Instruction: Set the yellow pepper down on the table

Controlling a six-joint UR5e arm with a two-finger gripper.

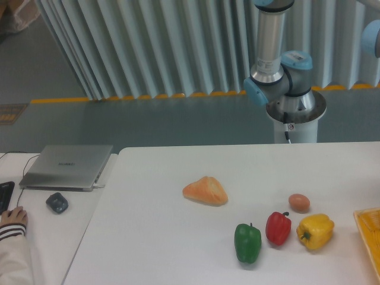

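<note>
1. Lower left corner of the frame: a person's hand (12, 218) in a striped cuff rests on the small desk (41, 237), beside the edge of a dark keyboard (5, 195).
2. Lower centre-right: a green pepper (247, 242) lies on its side on the table (154, 237), nearest the front edge of the three peppers.
3. Just right of it, a red pepper (278, 228) lies on its side; the two are close, and whether they touch cannot be told.
4. Lower right: the yellow pepper (315, 231) lies on the table top, stem toward the red pepper and close beside it. Nothing holds it.
5. Far right edge, lower part: a yellow tray (371, 228), partly cut off by the frame.
6. Just behind the red and yellow peppers: a small orange-brown ball (299, 202), apart from both.
7. Centre of the frame: a bread roll (205, 191), well apart from the peppers.
8. Left, mid-height: a dark mouse (57, 202) and, behind it, a closed grey laptop (67, 167) on the small desk.
9. Upper right: the arm's base and lower joints (284, 83) rise behind the table; a further joint shows at the top right corner. The gripper is outside the frame, so the state of its fingers cannot be told.
10. Background: a ribbed grey wall (148, 47) and a yellow floor stripe (59, 100).
</note>
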